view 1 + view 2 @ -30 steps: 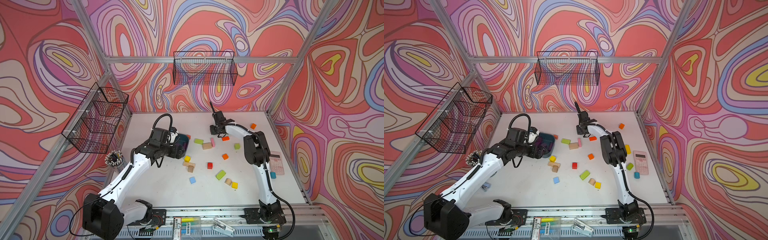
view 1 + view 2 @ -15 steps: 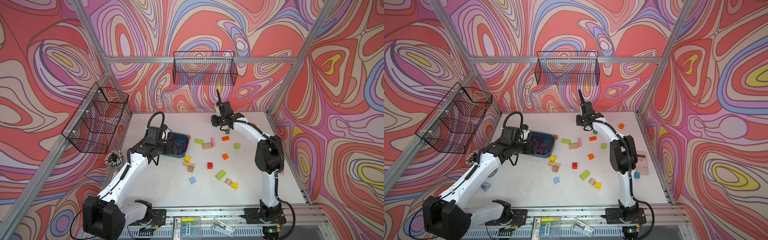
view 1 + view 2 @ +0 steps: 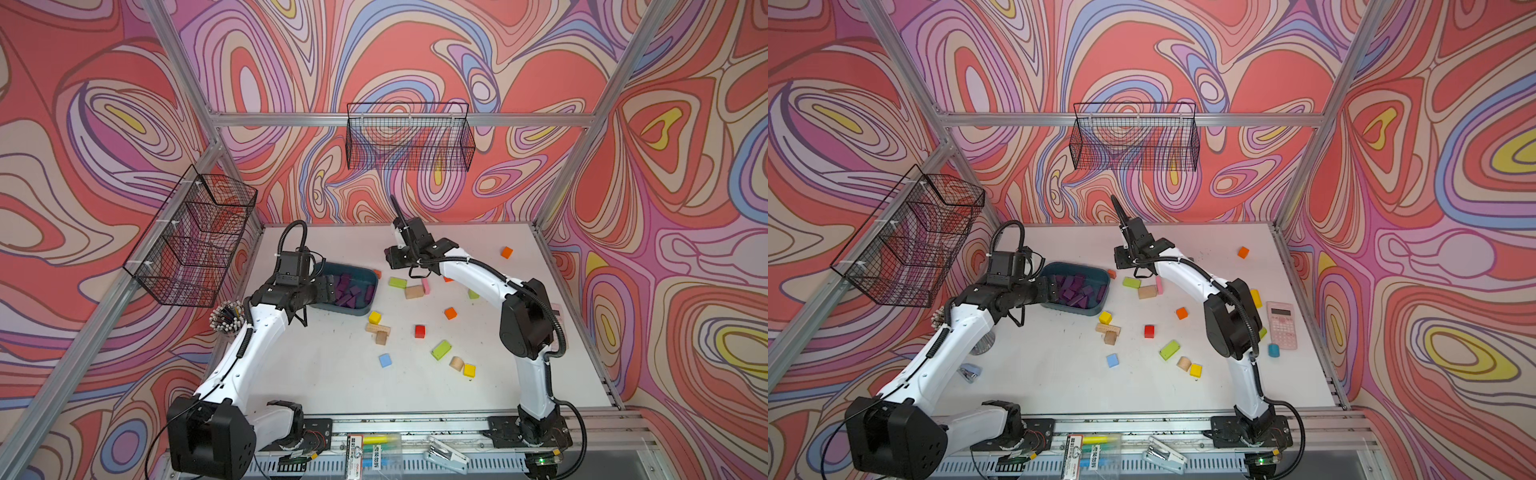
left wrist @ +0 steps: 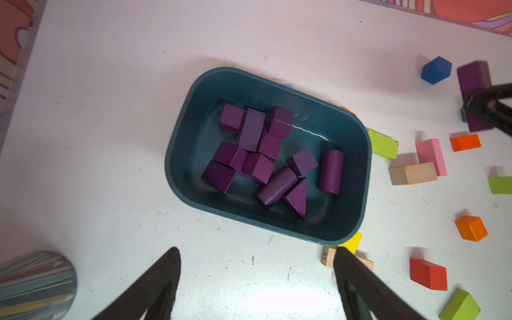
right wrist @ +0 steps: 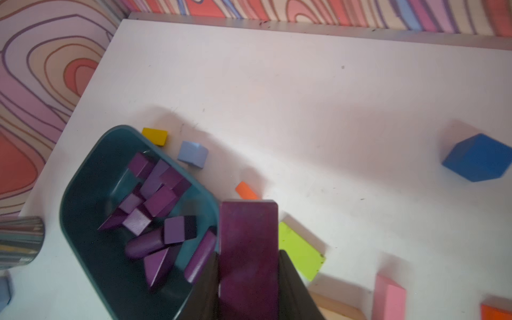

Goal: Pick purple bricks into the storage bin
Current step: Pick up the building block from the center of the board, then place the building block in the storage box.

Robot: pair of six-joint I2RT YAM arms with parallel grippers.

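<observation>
Black left end effector (image 4: 255,250) hangs wide open and empty by the left edge of the table (image 3: 332,374), beside the teal storage bin (image 4: 346,138), which sits in the table's far-left part with a pile of purple bricks (image 4: 257,155) inside. Just right of the bin, the right end effector (image 5: 248,256) is clamped on one long purple brick (image 5: 249,227), raised off the table; coloured blocks (image 3: 440,350) lie scattered mid-table.
</observation>
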